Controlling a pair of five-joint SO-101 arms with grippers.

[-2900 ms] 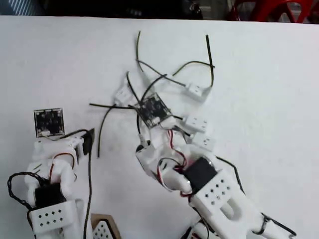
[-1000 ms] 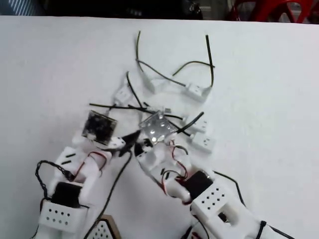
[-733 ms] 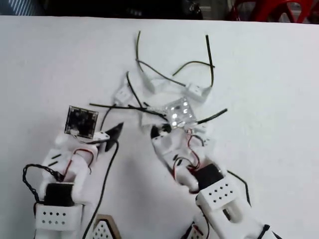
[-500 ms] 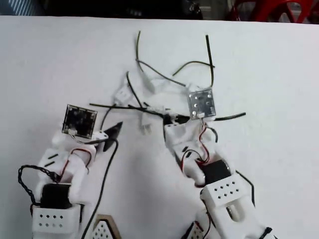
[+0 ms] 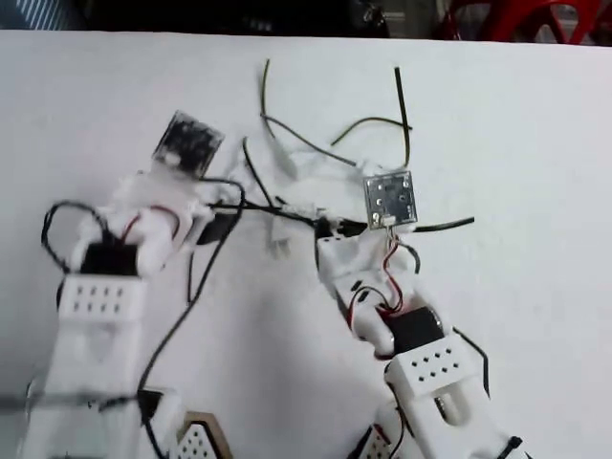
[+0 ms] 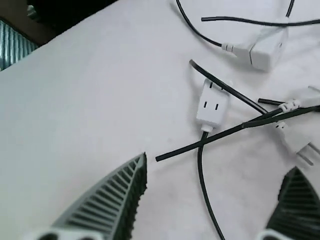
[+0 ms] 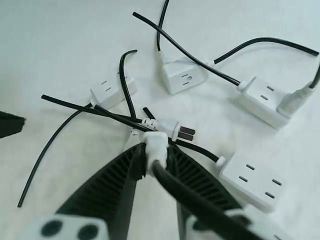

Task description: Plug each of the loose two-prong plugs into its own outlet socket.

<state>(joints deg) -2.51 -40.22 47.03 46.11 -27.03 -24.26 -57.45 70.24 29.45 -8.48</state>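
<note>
Two grippers sit side by side: the right gripper (image 7: 155, 150) is clamped on a white two-prong plug (image 7: 156, 141) close beside an outlet socket (image 7: 250, 182), while to its left the left gripper (image 6: 218, 166) hangs with jaws wide apart near a second socket (image 6: 213, 103).

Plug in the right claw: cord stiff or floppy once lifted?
Likely fairly stiff: the cord juts straight from the right claw without drooping. The plug looks small and plastic, so probably light. It could snag the crossing cords.
</note>
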